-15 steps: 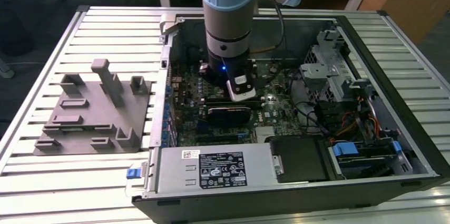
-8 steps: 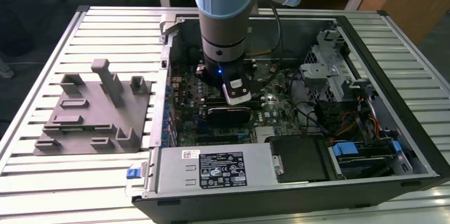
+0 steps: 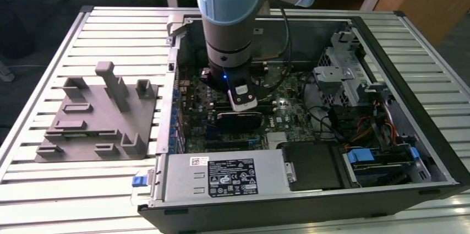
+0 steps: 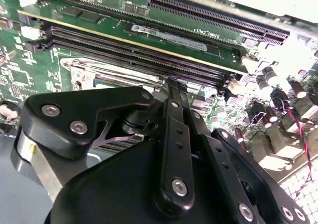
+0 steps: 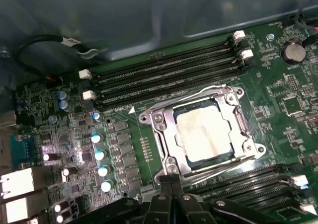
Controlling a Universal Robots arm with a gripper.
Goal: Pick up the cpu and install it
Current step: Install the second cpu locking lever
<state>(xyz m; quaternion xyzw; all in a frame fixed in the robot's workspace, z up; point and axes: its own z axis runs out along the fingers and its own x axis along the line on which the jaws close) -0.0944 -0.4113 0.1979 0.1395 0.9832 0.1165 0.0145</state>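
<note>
The cpu point(image 5: 202, 133), a flat square chip with a silver-white top, lies inside the metal-framed socket point(image 5: 160, 120) on the green motherboard point(image 5: 278, 92). My gripper point(image 5: 172, 180) hovers just off the socket's edge beside the cpu, its two black fingers pressed together with nothing between them. In the second wrist view the gripper point(image 4: 174, 86) points down at the socket frame point(image 4: 79, 71) next to the memory slots point(image 4: 139, 55). In the exterior view the gripper point(image 3: 243, 103) reaches down into the open computer case point(image 3: 367, 30) over the board's middle.
A large grey plastic fixture block point(image 3: 96, 118) lies on the slatted table on the exterior view's left. Inside the case are a power supply point(image 3: 220, 176), a drive cage point(image 3: 342, 74), cables point(image 3: 367, 129) and capacitors point(image 5: 99, 154) around the socket.
</note>
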